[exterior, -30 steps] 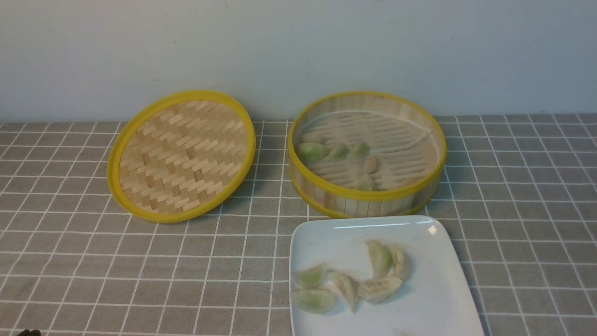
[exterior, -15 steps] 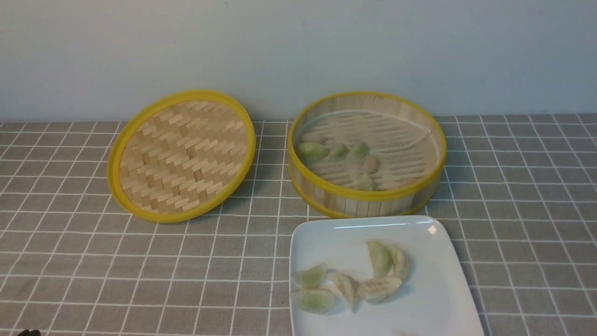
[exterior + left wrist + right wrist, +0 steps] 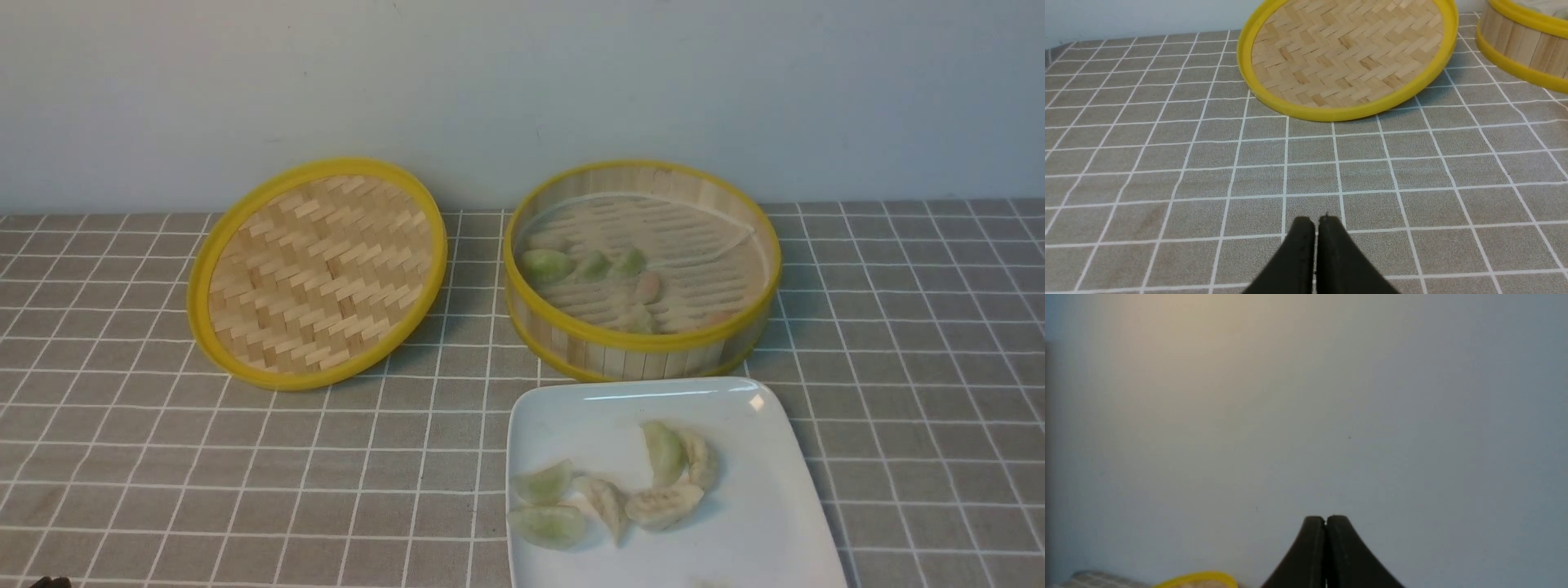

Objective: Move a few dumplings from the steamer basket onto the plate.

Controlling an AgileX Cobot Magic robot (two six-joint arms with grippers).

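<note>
The steamer basket [image 3: 645, 347] stands at the back right of the table with several dumplings [image 3: 547, 265] on its slatted floor. The white plate [image 3: 759, 523] lies just in front of it and holds several dumplings [image 3: 661, 505]. Just a tip of my left gripper shows in the front view. In the left wrist view my left gripper [image 3: 1316, 222] is shut and empty, low over the cloth, in front of the lid; the basket's wall [image 3: 1515, 41] shows at the edge. In the right wrist view my right gripper [image 3: 1325, 521] is shut and empty, facing the wall; a yellow rim [image 3: 1200, 577] shows at the edge.
The shallow woven lid [image 3: 318, 269] lies tilted at the back left, also in the left wrist view [image 3: 1347, 57]. A grey checked cloth [image 3: 245, 457] covers the table. A pale wall [image 3: 522, 82] rises right behind the basket and lid.
</note>
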